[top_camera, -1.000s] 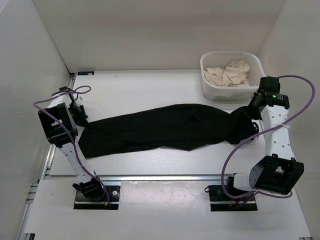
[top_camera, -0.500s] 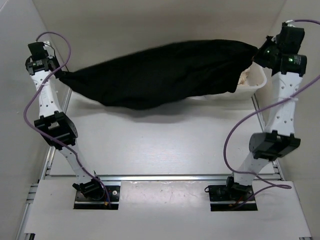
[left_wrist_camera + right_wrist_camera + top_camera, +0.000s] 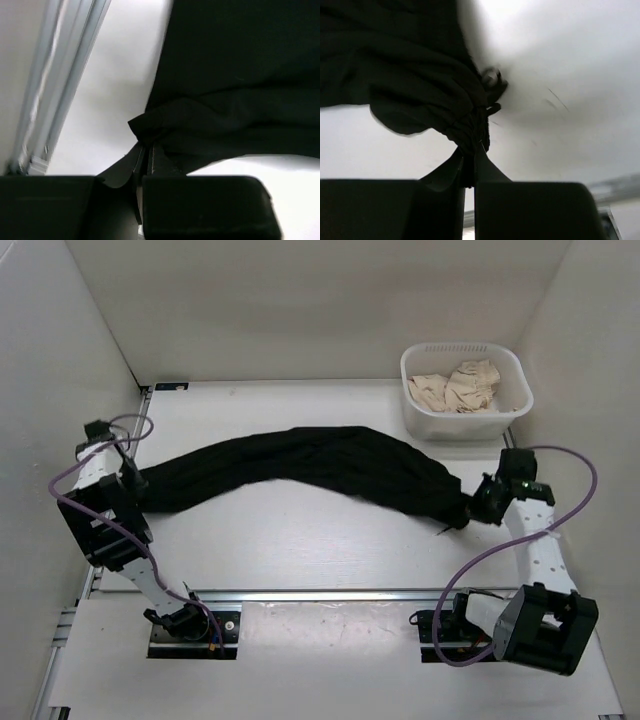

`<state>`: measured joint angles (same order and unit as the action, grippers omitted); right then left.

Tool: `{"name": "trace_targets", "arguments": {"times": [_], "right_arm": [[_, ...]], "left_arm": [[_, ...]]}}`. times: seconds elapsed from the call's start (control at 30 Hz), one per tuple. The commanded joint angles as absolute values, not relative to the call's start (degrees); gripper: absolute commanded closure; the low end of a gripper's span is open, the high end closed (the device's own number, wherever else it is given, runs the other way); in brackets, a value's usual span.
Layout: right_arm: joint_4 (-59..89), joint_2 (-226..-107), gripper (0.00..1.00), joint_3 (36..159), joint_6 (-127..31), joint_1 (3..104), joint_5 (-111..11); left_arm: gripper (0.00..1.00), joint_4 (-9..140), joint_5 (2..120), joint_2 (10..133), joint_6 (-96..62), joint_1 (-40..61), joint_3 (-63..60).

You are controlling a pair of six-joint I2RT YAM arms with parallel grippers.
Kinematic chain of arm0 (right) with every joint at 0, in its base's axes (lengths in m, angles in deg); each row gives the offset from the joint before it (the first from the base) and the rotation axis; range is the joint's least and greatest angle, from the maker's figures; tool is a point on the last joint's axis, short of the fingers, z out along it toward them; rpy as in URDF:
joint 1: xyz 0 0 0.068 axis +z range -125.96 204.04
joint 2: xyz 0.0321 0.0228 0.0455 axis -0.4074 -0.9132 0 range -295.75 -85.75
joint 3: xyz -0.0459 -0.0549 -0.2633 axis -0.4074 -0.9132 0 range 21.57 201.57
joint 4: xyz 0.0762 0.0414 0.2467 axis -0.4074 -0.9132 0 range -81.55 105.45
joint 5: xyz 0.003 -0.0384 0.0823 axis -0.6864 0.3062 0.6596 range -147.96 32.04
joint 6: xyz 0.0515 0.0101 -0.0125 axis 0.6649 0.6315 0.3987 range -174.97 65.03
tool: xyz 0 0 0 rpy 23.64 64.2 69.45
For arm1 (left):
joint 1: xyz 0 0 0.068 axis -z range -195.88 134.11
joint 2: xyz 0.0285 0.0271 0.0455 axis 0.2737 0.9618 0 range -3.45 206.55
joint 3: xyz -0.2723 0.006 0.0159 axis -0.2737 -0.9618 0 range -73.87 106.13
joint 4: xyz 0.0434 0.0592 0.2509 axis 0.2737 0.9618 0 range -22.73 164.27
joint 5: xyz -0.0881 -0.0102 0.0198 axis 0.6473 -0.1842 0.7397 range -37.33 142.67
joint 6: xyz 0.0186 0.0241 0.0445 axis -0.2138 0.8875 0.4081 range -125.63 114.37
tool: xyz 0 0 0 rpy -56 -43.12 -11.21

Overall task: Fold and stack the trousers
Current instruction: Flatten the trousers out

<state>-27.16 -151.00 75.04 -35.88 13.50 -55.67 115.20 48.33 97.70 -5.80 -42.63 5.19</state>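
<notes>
The black trousers (image 3: 300, 465) stretch in a long band across the table, arching slightly at the middle. My left gripper (image 3: 135, 478) is shut on their left end, low over the table's left side; the wrist view shows the bunched cloth (image 3: 165, 125) pinched between the jaws. My right gripper (image 3: 470, 512) is shut on their right end, at the table's right side; its wrist view shows gathered cloth (image 3: 465, 125) clamped between the jaws, with a drawstring end hanging loose.
A white basket (image 3: 415, 410) with beige cloths (image 3: 458, 385) stands at the back right. A metal rail (image 3: 330, 592) runs along the table's front edge, another along the left edge (image 3: 65, 85). White walls enclose the table on three sides.
A second ago the trousers lay on the table; half a second ago both arms held them high in the air. Now both grippers are low again and the trousers are stretched across the table.
</notes>
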Motion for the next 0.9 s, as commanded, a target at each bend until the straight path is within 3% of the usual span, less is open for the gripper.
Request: {"name": "trace_targets", "arguments": {"times": [0.0, 0.23, 0.5, 0.63, 0.7, 0.77, 0.87], "right_arm": [[-23.8, -145.9, 1.00, 68.3, -34.7, 13.1, -68.4], [-22.6, -148.5, 1.00, 66.3, -30.4, 9.9, -79.7], [-25.8, -153.4, 1.00, 85.5, -35.0, 7.8, -82.5], [-29.4, -150.2, 1.00, 78.5, -31.5, 7.3, -88.5], [-31.1, -148.2, 0.70, 74.0, -25.3, 5.4, -90.4], [-33.4, -144.3, 0.18, 67.8, -18.2, 1.5, -91.8], [-37.0, -140.2, 0.02, 65.3, -10.5, -0.5, -95.8]], "left_arm": [[0.84, 109.2, 44.0, 95.5, -5.6, -47.2, -2.0], [0.86, 109.2, 45.8, 96.4, -5.6, -53.7, -4.2], [0.86, 109.2, 44.2, 94.4, -5.6, -56.2, -1.8], [0.86, 109.2, 44.2, 92.4, -5.6, -56.2, -7.5], [0.86, 109.2, 44.2, 90.8, -5.6, -56.2, -9.9], [0.86, 109.2, 44.2, 89.1, -5.6, -56.7, -13.0], [0.86, 109.2, 44.2, 87.3, -5.6, -56.8, -16.4]]}}
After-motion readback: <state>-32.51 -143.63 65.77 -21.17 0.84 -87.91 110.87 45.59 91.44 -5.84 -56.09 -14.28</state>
